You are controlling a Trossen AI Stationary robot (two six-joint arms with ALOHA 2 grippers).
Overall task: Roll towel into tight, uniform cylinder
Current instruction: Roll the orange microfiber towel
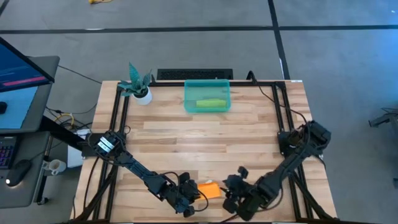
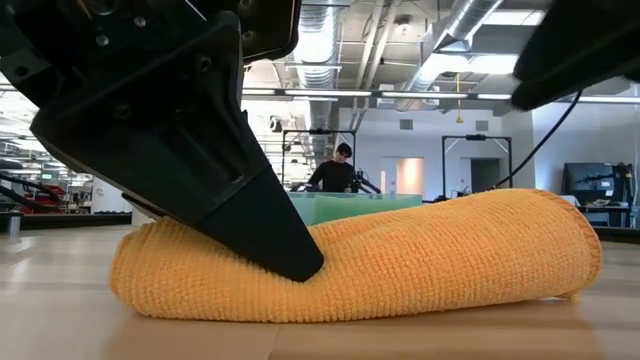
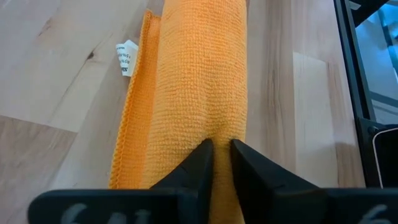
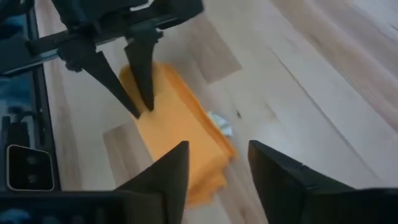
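The orange towel lies rolled into a thick cylinder on the wooden table near its near edge, resting on its underside. Its loose hem and white label lie flat on the table beside the roll. My left gripper sits on one end of the roll, nearly shut, with towel cloth in the narrow gap. My right gripper hangs open above the roll's other end, clear of it. My left gripper has its fingertips on the top of the roll near one end, a small ridge of cloth nipped between them. The fingers slant down from above and lie along the roll. One finger dents the roll, which stays on the table.
A green tub with a yellow-green item stands at the far middle, and a small potted plant at the far left. The table's near edge runs close by the towel. A person is in the room beyond.
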